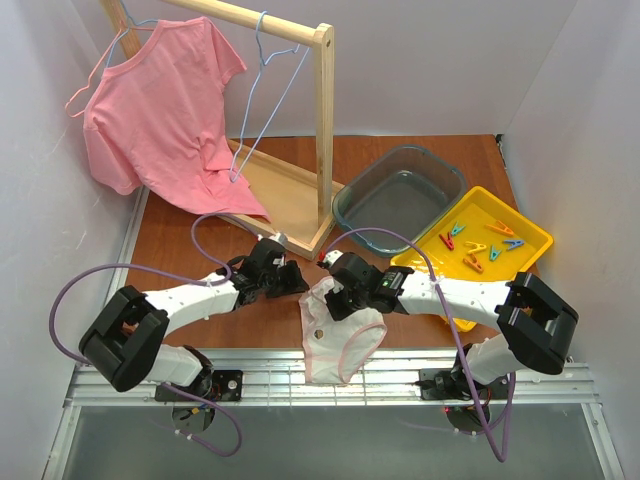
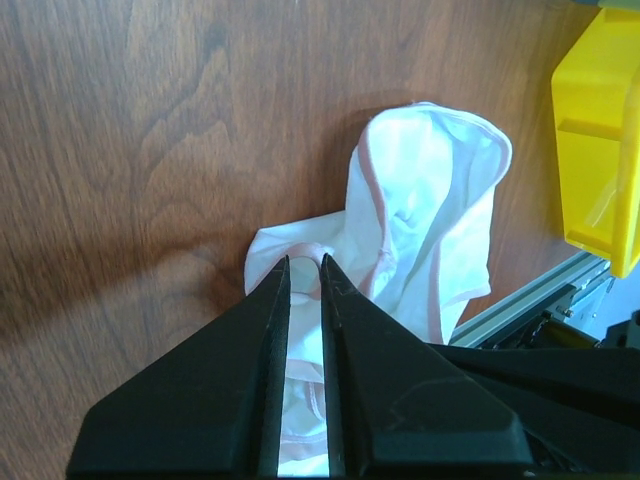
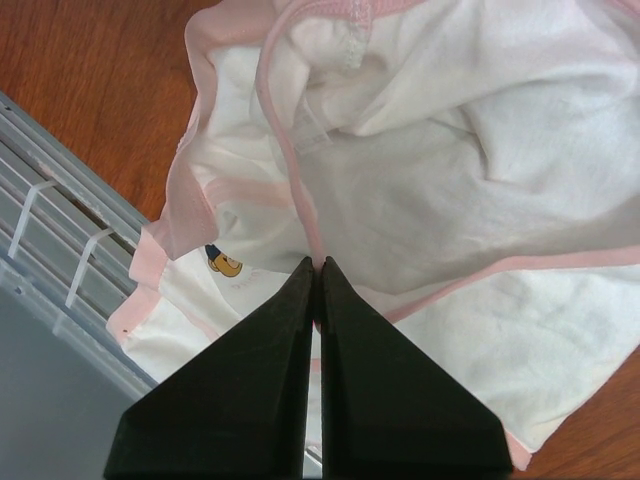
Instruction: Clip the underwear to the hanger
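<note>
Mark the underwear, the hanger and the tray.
underwear [image 1: 335,350]: top view, middle of the white fabric.
hanger [image 1: 262,60]: top view, the neck just below the hook.
tray [image 1: 537,238]: top view, the right-hand yellow rim.

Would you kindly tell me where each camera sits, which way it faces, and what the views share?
Top external: above and behind the arm bases, looking down at the table; both arms show, left gripper and right gripper holding the underwear.
Left wrist: on that wrist, looking along its shut fingers at fabric and wood.
Right wrist: likewise, fingers pinching fabric by the table's metal edge.
Shared: all three show the underwear.
</note>
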Tool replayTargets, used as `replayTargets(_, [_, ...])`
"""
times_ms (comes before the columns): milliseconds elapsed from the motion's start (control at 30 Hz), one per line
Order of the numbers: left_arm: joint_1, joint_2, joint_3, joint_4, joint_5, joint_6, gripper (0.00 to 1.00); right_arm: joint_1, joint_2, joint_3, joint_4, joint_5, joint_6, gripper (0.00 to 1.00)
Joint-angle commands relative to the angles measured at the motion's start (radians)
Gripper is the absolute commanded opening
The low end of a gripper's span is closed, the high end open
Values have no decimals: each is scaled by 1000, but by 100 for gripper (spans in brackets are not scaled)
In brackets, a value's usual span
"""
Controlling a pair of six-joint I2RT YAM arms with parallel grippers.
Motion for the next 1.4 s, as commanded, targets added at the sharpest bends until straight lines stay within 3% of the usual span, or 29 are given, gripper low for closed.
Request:
replayTargets(0, [-8, 6, 31, 16, 3, 5, 10, -5, 13, 16, -15, -1, -25, 1])
replayTargets(167, [-17, 29, 43, 28, 13, 7, 9, -5, 22, 18, -15, -4, -28, 1])
replayTargets(267, [-17, 33, 48, 48, 26, 4, 0, -5, 26, 14, -17, -5, -28, 1])
replayTargets(700, [46, -98, -30, 19, -69, -119, 0, -7, -14, -41, -37, 15, -10, 1])
replayTargets(1000, [18, -88, -21, 48, 19, -111, 0, -10, -4, -28, -37, 15, -22, 1])
replayTargets(1033, [0, -101, -24, 46, 17, -113, 3, -10, -4, -28, -37, 15, -25, 1])
replayTargets(1067, [-12, -109, -27, 45, 14, -114, 16, -10, -5, -27, -37, 15, -25, 1])
replayTargets(1167, [-51, -132, -35, 22, -3, -123, 33, -11, 1, -25, -37, 12, -31, 1])
replayTargets(1367, [-89, -79, -3, 10, -24, -111, 38, -11, 9, -22, -31, 1, -31, 1])
